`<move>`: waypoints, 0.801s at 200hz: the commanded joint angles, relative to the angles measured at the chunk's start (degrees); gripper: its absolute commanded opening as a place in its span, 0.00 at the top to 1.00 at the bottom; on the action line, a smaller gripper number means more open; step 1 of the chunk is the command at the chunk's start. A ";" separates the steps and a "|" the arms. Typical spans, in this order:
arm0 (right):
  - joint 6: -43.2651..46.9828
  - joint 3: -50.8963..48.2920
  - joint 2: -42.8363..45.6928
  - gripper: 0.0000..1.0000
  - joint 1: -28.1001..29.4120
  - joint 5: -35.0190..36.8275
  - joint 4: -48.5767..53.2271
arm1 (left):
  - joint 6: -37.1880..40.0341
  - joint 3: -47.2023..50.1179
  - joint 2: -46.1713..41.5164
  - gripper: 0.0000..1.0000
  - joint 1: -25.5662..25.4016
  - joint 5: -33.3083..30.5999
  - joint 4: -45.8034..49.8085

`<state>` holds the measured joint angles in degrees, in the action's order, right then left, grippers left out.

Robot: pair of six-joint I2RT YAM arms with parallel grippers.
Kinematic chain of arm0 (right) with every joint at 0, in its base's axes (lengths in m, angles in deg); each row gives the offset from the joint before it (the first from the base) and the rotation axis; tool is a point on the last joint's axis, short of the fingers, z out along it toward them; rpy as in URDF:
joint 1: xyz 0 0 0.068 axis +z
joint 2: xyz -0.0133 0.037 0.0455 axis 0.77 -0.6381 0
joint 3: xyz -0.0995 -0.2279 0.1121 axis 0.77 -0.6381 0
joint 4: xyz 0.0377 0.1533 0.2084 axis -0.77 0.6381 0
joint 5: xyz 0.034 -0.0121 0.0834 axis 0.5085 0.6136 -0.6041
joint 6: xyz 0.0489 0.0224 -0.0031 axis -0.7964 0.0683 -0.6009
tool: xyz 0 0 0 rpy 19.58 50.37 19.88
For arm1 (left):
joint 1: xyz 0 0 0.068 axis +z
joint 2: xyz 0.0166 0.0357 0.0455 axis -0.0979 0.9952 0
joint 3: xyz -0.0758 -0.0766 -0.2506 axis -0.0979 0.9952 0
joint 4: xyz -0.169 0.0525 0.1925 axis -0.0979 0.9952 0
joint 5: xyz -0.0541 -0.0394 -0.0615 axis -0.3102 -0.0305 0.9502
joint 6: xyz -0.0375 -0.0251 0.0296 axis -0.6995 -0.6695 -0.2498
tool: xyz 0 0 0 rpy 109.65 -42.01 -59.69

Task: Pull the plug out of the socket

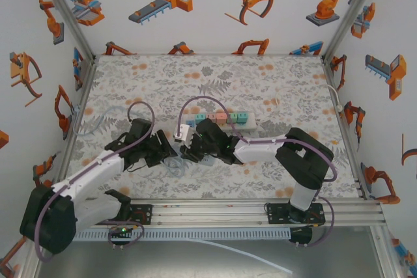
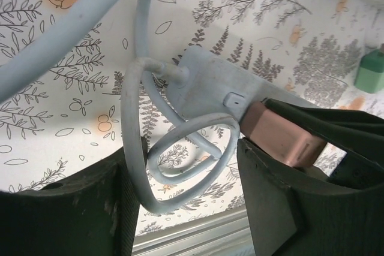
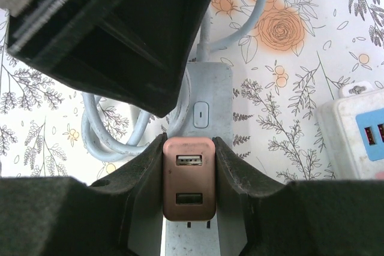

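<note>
Right wrist view shows the plug [image 3: 189,175], a small pink-copper USB block, seated on one end of the grey socket [image 3: 207,97]. The right gripper [image 3: 189,148] pinches the plug by its two flat sides, with the pads flush against the casing. The socket sits over the flowered worktop [image 1: 293,89], and a strip [image 1: 221,118] with coloured outlets lies just beside it.

In the left wrist view, a pale cable [image 2: 135,148] leaves the socket at the end opposite the plug and curls into a loose coil next to it. The left gripper [image 2: 183,166] has its fingers [image 2: 270,202] spread on either side of that coil and close against it. Whether they press on it cannot be told.

The plug looks rigid and light, with a smooth plastic shell, so the pads could slip if they rode only on its rounded corners. The flat sides near the socket face seem the best hold, with a pull straight along the pins rather than a rocking one.

The socket looks light too and would probably come away with the plug unless it is held. Its stiff body around the button [image 3: 201,114] seems the place to brace it. The cable is soft and springy and would likely uncurl before it resisted, so it makes a poor anchor.
</note>
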<state>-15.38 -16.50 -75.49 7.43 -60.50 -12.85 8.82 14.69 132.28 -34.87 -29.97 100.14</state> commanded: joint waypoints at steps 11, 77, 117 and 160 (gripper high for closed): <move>-1.62 0.30 -0.80 1.00 0.72 -3.58 -4.75 | 2.43 -3.05 3.95 0.36 -0.15 1.41 -2.95; -1.85 0.44 -0.37 1.00 0.82 -3.42 -4.22 | 0.49 -3.76 13.69 0.30 -0.88 1.37 -8.31; -2.37 1.06 -1.08 1.00 0.80 -1.27 -5.82 | 1.18 -1.31 11.89 0.42 -4.85 -1.83 -2.97; -1.81 1.99 -0.66 1.00 0.77 -2.59 -6.72 | 1.13 -0.60 18.33 0.41 -7.87 -9.54 3.53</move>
<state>-17.04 -16.50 -76.34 7.60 -61.29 -12.85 9.32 12.11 144.73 -40.49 -36.13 94.92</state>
